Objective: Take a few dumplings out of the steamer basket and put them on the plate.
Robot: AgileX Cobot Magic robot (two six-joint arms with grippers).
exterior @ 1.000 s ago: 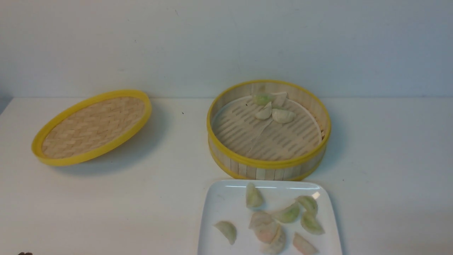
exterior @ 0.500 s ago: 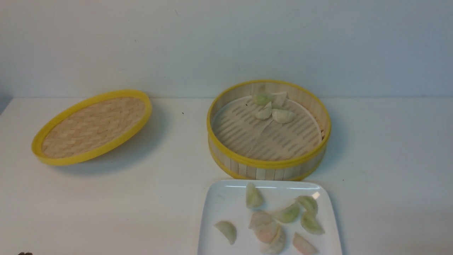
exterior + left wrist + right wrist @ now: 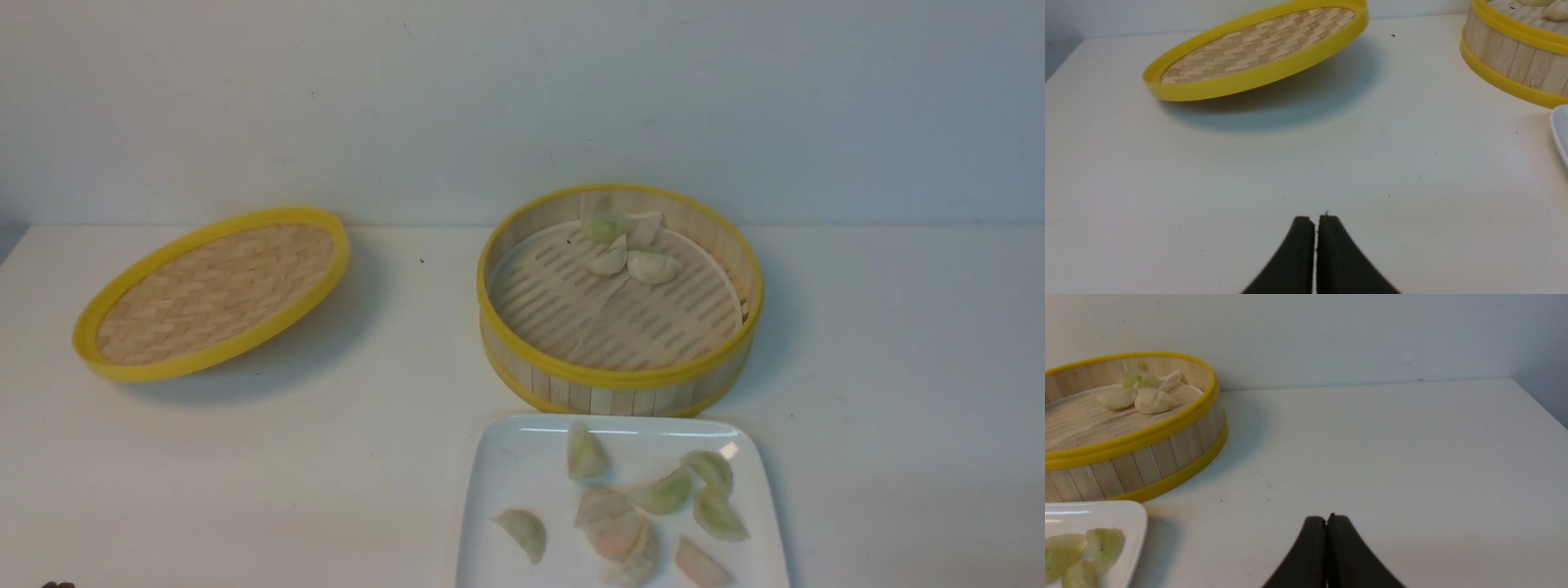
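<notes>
Against the far wall of the steamer basket, four dumplings cluster; just before the basket, the plate holds nine more. Left of the basket a woven lid lies tilted. Left gripper and right gripper hover above bare table, jaws pressed together, empty.

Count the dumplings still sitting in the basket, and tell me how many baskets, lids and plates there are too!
Dumplings in the steamer basket: 4
Steamer basket: 1
Woven lid: 1
White plate: 1
Total: 7
</notes>
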